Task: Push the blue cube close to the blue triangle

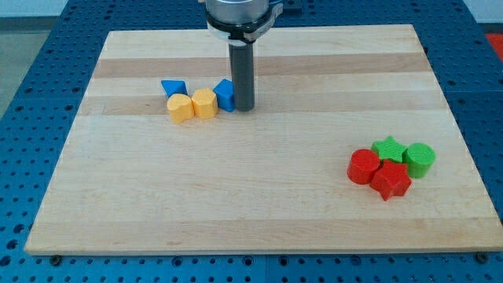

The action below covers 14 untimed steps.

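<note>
Here the push itself is judged to be under way: my tip (pixel 244 108) is planted on the board (pixel 251 196) just at the view's right of the blue cube (pixel 225 94), apparently touching it, with the rod hiding the cube's right part. No hand is fitted to this arm, so nothing is open, closed or gripped — only a bare rod is seen, and its contact with the cube cannot be confirmed beyond the overlap. The cube is pressed against a yellow block (pixel 204 103), which is itself joined to a second yellow block (pixel 180 108); the blue triangle (pixel 174 87) is found just beyond them, touching the upper edge of the left yellow block, towards the view's top left. So the cube is already near the triangle, though the two are kept apart by the yellow pair. If a closer fit is wanted, the cube is best shifted up and to the left — around the top of the right yellow block — which calls for the tip to be brought to the cube's lower right side first. A straight push to the left risks the whole row being shoved along, triangle included. The red blocks (pixel 378 173) and green blocks (pixel 405 154) lie well apart at the view's lower right and are not involved.
</note>
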Motion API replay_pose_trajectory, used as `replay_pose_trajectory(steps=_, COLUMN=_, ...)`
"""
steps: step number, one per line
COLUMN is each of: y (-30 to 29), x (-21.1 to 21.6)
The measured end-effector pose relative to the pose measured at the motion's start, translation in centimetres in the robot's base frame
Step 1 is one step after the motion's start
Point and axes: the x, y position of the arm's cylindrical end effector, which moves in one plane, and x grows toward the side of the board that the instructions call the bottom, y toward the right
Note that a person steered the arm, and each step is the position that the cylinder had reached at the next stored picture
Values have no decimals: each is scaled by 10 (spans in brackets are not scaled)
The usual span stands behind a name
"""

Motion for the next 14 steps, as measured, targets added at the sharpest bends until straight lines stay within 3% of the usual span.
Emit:
replay_pose_trajectory(steps=2, y=-17, x=0)
replay_pose_trajectory(steps=4, y=18, x=4)
replay_pose_trajectory(steps=7, y=13, x=-12)
replay_pose_trajectory(steps=14, y=-44, x=-14)
